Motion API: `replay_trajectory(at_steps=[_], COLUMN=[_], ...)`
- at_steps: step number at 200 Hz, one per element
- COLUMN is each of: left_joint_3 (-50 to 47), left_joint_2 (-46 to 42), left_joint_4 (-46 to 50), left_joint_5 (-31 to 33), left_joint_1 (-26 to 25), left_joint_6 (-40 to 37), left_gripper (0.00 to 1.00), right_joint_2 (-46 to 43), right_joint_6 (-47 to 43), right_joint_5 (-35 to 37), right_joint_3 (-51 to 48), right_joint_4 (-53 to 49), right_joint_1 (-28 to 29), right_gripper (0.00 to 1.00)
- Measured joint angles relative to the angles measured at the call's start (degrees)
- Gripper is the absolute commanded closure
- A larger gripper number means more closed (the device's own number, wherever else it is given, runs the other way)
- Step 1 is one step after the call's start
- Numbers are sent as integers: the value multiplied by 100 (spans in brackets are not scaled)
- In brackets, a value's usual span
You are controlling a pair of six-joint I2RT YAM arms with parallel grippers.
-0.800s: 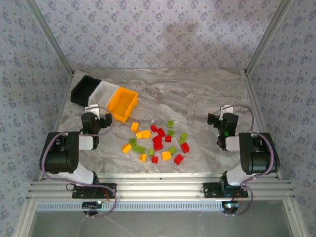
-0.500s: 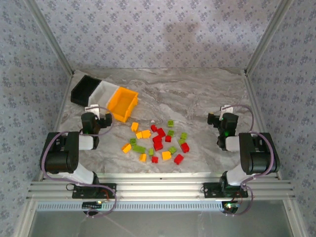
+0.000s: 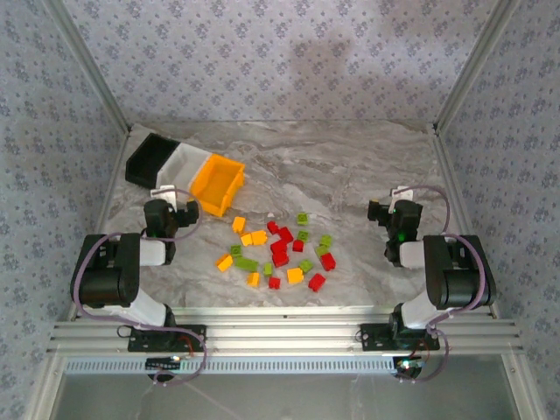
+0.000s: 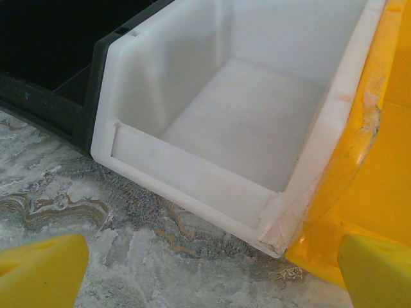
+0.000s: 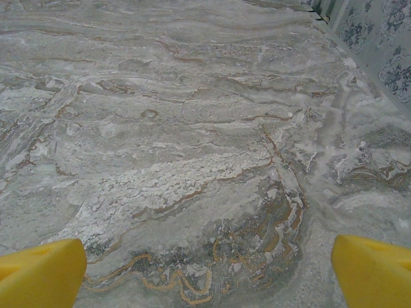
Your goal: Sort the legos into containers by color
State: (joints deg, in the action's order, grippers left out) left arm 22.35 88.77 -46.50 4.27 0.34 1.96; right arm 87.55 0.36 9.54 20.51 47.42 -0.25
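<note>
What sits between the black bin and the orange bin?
The white bin, right against the black bin and the orange bin, in the top view.

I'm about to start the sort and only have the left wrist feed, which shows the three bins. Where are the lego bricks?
Observer: The lego bricks lie scattered on the marble table between the two arms, on the near side of the orange-yellow bin.
Operator: Which colors, and are they grouped?
Observer: Red, lime green and yellow-orange, mixed together in one loose cluster.
Operator: What is the right end effector doing?
Observer: The right end effector is open and holding nothing, over bare marble to the right of the cluster.
</note>
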Motion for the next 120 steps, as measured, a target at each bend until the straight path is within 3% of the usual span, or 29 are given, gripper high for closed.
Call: replay_trajectory(at_steps=[64,82,120], left_joint_3=[4,214,621], left_joint_2=[-4,-205,-1322], left_joint_4=[9,649,1469], left_joint_5=[4,55,310], left_joint_1=[0,-2,-2], left_joint_6=[2,4,166], left_gripper=[0,0,0], right_joint_2=[0,-17,-654], right_joint_6=[0,-2,-20], right_joint_5=[0,0,267], right_joint_3=[0,9,981], right_joint_4=[0,-48,-1762], right_joint_1=[0,2,304], right_gripper=[0,0,0])
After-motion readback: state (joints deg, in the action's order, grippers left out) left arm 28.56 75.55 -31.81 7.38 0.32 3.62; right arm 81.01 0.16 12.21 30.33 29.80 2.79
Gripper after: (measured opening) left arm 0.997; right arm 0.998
